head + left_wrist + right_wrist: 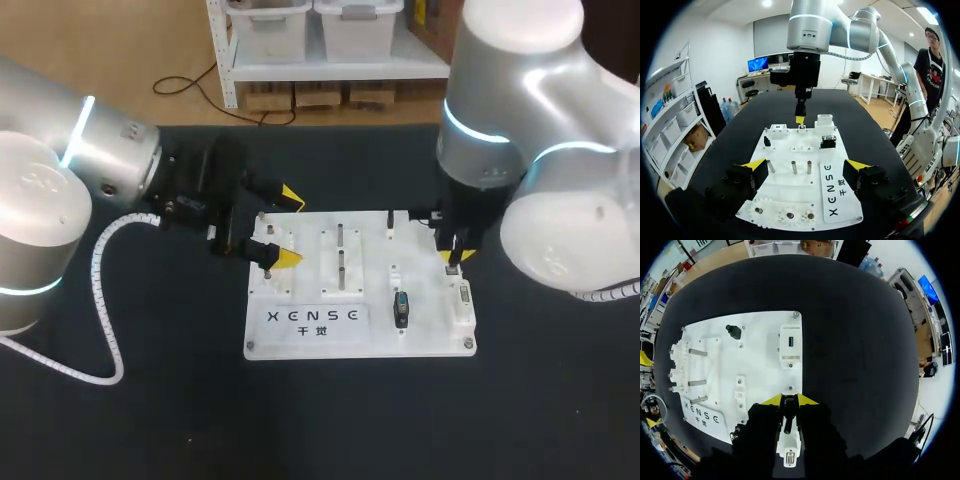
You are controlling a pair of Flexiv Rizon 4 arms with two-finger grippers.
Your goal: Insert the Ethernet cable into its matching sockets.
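Note:
My right gripper (454, 258) points straight down over the right edge of the white socket board (300, 340). In the right wrist view its yellow fingers (771, 400) press from both sides on a narrow black Ethernet plug (787, 416). Just under the gripper sits a white socket block (788, 449), and a second white block with a dark port (790, 342) lies ahead of it. The left wrist view shows the same right gripper (800, 119) hovering at the board's far edge. My left gripper (288, 228) stands wide open at the board's left edge, holding nothing.
The board also carries metal pegs (341, 250), a black connector in a white mount (401, 308), a small black knob (733, 331) and white gears (785, 216) near my left gripper (806, 167). Dark table surface (520, 410) surrounds the board.

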